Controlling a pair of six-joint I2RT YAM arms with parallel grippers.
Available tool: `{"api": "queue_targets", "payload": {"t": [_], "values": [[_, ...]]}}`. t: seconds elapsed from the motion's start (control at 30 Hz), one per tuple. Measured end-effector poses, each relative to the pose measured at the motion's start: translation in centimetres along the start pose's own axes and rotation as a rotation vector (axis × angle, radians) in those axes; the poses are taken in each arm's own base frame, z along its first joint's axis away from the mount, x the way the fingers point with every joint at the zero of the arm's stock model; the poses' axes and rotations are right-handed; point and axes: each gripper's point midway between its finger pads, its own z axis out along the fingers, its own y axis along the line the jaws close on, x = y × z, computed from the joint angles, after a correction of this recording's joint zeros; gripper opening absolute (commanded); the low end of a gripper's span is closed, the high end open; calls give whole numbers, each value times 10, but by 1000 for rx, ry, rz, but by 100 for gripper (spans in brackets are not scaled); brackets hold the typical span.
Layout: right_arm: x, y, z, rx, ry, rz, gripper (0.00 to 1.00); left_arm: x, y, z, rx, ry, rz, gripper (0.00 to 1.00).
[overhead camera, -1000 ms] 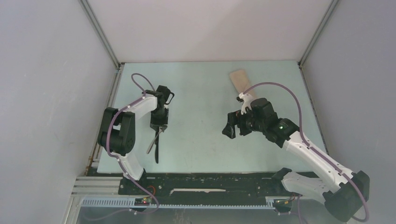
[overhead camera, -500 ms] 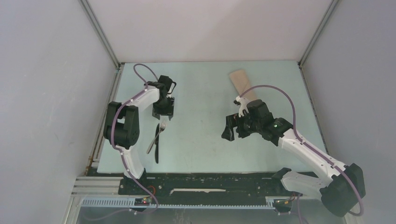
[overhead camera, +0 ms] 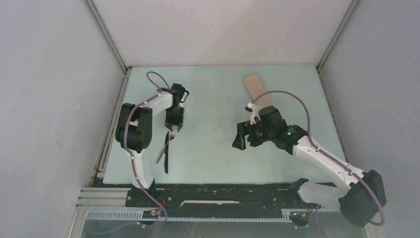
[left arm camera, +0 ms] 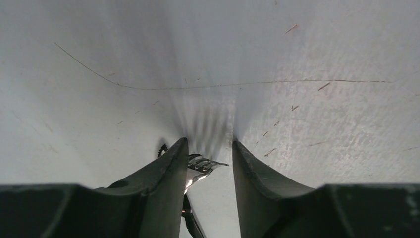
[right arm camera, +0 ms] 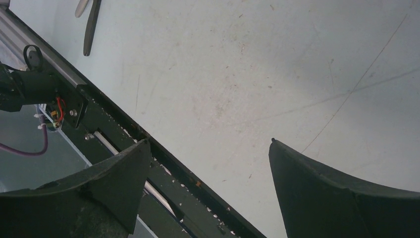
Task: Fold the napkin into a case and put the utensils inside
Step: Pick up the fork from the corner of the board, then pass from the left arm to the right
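The left hand [overhead camera: 174, 127] is seen parted just above the fork [overhead camera: 163, 150] by the counter's [overhead camera: 213, 158] left edge; the right hand [overhead camera: 240, 137] is spread wide.

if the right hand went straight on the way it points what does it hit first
Probably the bare table near its front rail: nothing lies between the right hand's open fingers. The knife and fork are off that line. Depth is unclear.
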Motion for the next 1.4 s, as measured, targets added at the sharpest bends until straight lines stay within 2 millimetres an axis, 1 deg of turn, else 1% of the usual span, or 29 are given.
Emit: {"api": "queue_targets", "payload": {"t": [0.07, 0.23, 0.3, 0.4, 0.47, 0.53, 0.7, 0.8, 0.9, 0.97, 1.03, 1.13, 1.17, 1.27, 1.3, 1.4], "values": [[1, 2, 1, -4, 3, -2, 96, 0, 0, 0, -1, 1, 1, 35], [1, 8, 6, -15, 3, -11, 96, 2, 2, 0, -12, 6, 0, 26], [2, 9, 11, -2, 5, -6, 96, 3, 3, -1, -18, 12, -8, 26], [3, 11, 27, 35, 5, 40, 95, 6, 4, -3, -26, 21, -37, 26], [4, 14, 43, 54, 3, 87, 95, 7, 4, -9, -28, 17, -63, 25], [5, 21, 60, 47, 0, 128, 93, 6, 4, -19, -25, -2, -94, 23], [1, 55, 102, -70, -21, 166, 90, -2, 1, -60, 31, -108, -179, 23], [4, 77, 131, -144, -12, 146, 90, -7, -8, -80, 105, -165, -231, 22], [5, 97, 155, -197, -12, 111, 89, -7, -20, -89, 180, -190, -269, 22], [3, 110, 169, -227, -19, 87, 88, -6, -27, -88, 210, -185, -281, 21], [1, 121, 180, -248, -25, 65, 84, -2, -35, -84, 240, -172, -287, 21], [-5, 133, 195, -262, -42, 31, 77, 2, -44, -83, 267, -157, -292, 20], [-6, 135, 200, -264, -45, 23, 73, 2, -46, -83, 273, -156, -291, 20], [-6, 138, 210, -266, -50, 16, 64, 0, -52, -85, 294, -162, -293, 20], [-5, 137, 213, -265, -50, 15, 60, -1, -53, -85, 298, -162, -297, 20], [-1, 134, 222, -257, -43, 21, 37, -2, -54, -85, 304, -164, -302, 21]]}}
